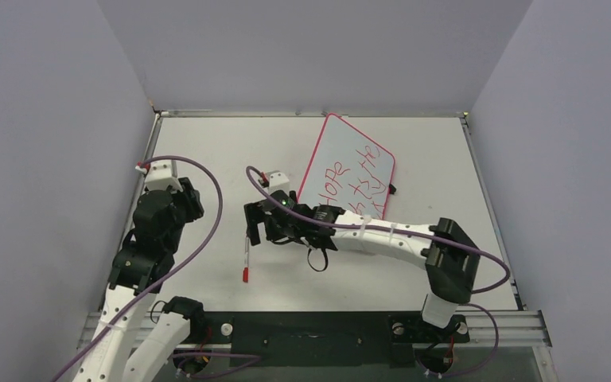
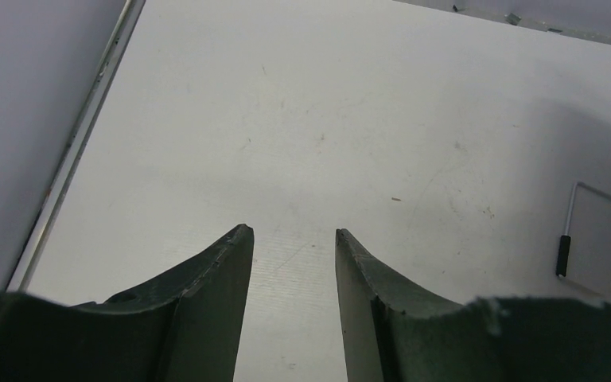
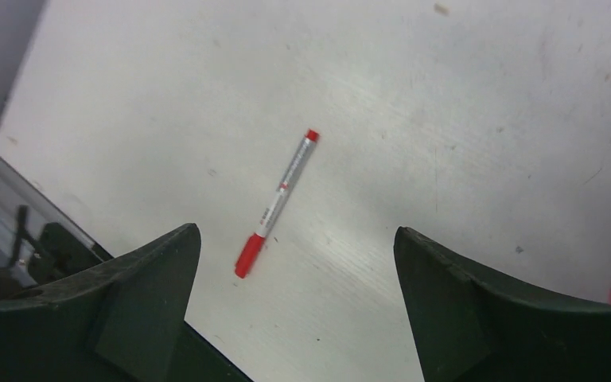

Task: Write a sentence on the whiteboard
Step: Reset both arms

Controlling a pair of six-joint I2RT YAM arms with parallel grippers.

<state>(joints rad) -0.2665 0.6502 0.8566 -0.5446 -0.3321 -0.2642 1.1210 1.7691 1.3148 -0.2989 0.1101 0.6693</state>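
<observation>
Fingers [image 3: 143, 294] of the right arm stood spread wide and empty above a red marker [image 3: 277, 203]. The left arm's fingers [image 2: 207, 302] were partly apart, holding nothing, over the tabletop's [image 1: 231, 151] left side. The whiteboard [image 1: 342, 155] lay askew by the far edge, right of centre, its red sentence [image 1: 356, 185] beginning "HOPE". The marker lay nearer the near edge. A nudge would likely roll it, and the right forearm crossing the board's near end might smear ink. Pale, scuffed tabletop; plain lilac walls [image 1: 48, 119] enclosed it.
</observation>
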